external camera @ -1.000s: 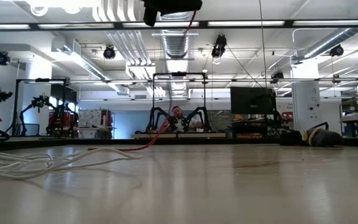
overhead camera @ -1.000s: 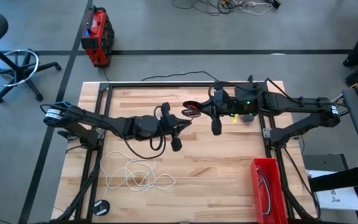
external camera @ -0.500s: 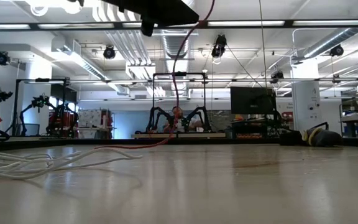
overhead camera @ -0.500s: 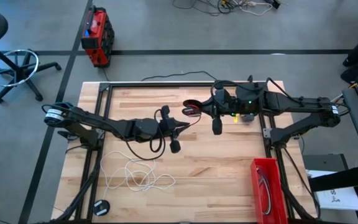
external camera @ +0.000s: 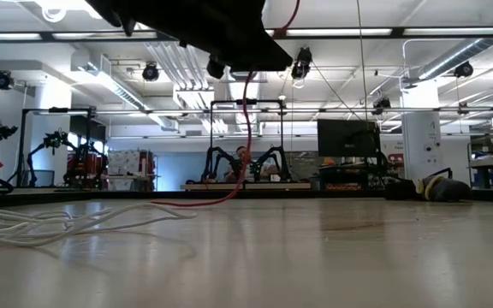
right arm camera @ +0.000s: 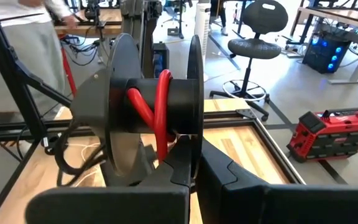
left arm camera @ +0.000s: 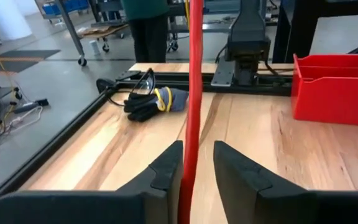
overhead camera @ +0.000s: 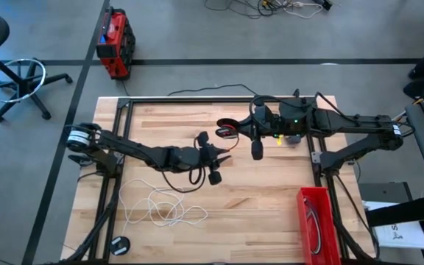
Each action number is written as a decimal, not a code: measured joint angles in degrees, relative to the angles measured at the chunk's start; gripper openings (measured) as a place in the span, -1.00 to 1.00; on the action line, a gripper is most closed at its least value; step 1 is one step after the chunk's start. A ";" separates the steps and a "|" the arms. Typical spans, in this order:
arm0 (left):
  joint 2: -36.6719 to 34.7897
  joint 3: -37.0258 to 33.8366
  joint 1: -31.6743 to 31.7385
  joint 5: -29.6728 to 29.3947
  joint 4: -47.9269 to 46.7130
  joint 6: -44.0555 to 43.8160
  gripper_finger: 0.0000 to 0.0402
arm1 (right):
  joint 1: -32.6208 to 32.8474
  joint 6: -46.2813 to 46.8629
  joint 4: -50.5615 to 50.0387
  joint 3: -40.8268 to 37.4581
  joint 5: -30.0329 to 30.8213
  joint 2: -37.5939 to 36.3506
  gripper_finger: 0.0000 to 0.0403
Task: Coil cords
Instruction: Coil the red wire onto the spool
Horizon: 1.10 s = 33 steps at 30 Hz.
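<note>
A red cord [left arm camera: 193,93] runs from the table [overhead camera: 271,184] up through my left gripper [overhead camera: 224,155] to a black spool [right arm camera: 157,106], where a few turns [right arm camera: 161,102] lie on the hub. My right gripper [overhead camera: 235,132], farther back, is shut on the spool. In the low view the red cord [external camera: 246,137] hangs down from the left gripper and trails away over the tabletop. A white cord [overhead camera: 164,206] lies in loose loops near the front left. A small black coil [overhead camera: 120,243] lies at the front left corner. My left gripper has the red cord [left arm camera: 191,146] between its two fingers, which lie across it. The cord lies against one finger [left arm camera: 166,171], and a narrow gap shows at the other. The cord goes on straight past the fingers, and its lower part hangs to the table. My right gripper pinches the rim of one spool flange [right arm camera: 194,146] between its two fingers. The spool is lifted clear of the table, with its axis about level.
A red bin [overhead camera: 315,221] stands at the front right. Dark gloves with glasses [left arm camera: 151,99] lie by the table's right side. A black frame rail [overhead camera: 124,140] borders the left and far sides. A person [left arm camera: 148,25] stands beyond the table.
My left gripper has gone toward the table's right edge and a little toward the near edge, closer to the low camera. The red cord's hanging stretch has gone with it, while its end stays trailing on the table.
</note>
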 joint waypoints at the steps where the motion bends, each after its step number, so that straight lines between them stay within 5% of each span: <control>1: 0.01 0.01 0.00 0.00 -0.14 -0.29 -0.58 | 0.00 -0.04 -0.16 0.00 0.01 -0.03 -1.00; 17: -5.28 0.07 -0.13 0.02 -5.09 -1.01 -0.57 | 0.00 -0.16 -1.24 -0.02 0.01 -0.74 -1.00; 22: -5.15 0.09 0.04 -0.04 -5.29 -2.62 -0.72 | 0.00 -0.12 -1.25 -0.02 0.02 -0.74 -1.00; 26: -5.40 0.09 0.38 -2.21 -7.31 -4.29 -0.96 | 0.00 -0.33 -1.67 -0.02 0.03 -0.83 -1.00; 33: -13.83 0.11 0.60 -9.49 -21.05 -6.05 -0.98 | 0.00 -3.65 -9.74 -0.07 3.82 -2.57 -1.00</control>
